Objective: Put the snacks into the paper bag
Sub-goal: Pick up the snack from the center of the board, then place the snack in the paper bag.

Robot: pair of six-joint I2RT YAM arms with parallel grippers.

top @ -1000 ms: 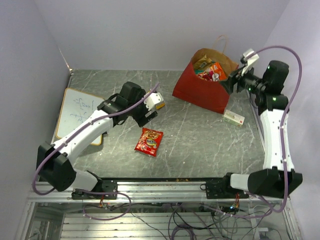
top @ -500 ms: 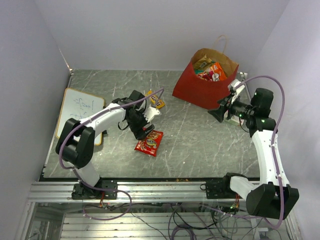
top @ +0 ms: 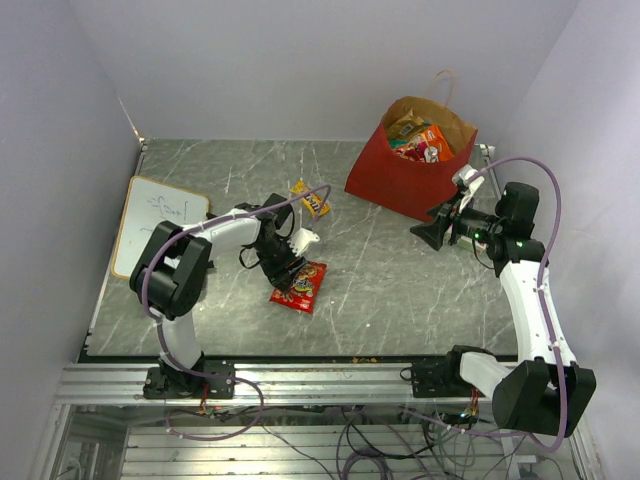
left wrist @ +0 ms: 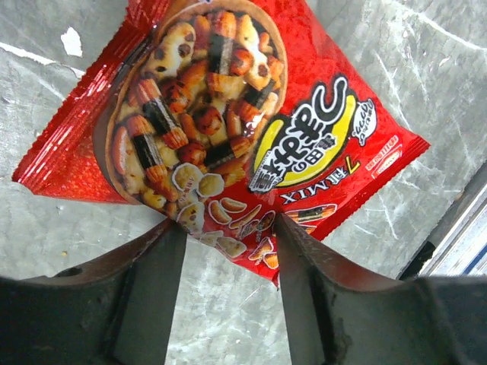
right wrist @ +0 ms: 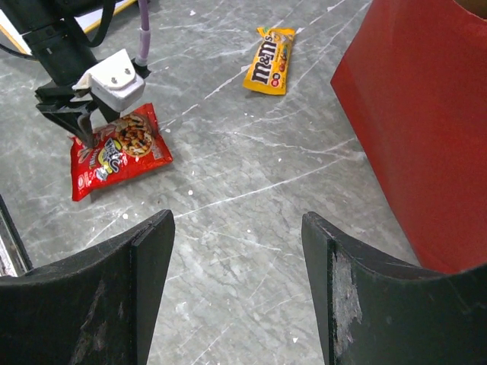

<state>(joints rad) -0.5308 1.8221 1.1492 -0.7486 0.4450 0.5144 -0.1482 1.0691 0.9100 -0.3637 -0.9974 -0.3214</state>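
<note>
A small red snack packet [top: 300, 285] lies flat on the grey table; it fills the left wrist view [left wrist: 221, 114]. My left gripper [top: 284, 268] is open and low over it, its fingertips [left wrist: 169, 236] straddling the packet's near edge. A yellow M&M's packet [top: 311, 199] lies behind it, also in the right wrist view [right wrist: 270, 67]. The red paper bag [top: 400, 185] stands at the back right with several snacks [top: 420, 140] inside. My right gripper [top: 433, 232] is open and empty, above the table in front of the bag [right wrist: 426, 129].
A white board [top: 155, 225] lies at the table's left edge. The right wrist view shows the red packet [right wrist: 118, 152] and the left gripper [right wrist: 84, 114] beyond a stretch of bare table. Walls close in on three sides.
My left arm has swung down and towards the front, from beside the M&M's packet onto the red packet. My right arm has pulled away from the bag's mouth and dropped lower, pointing left.
</note>
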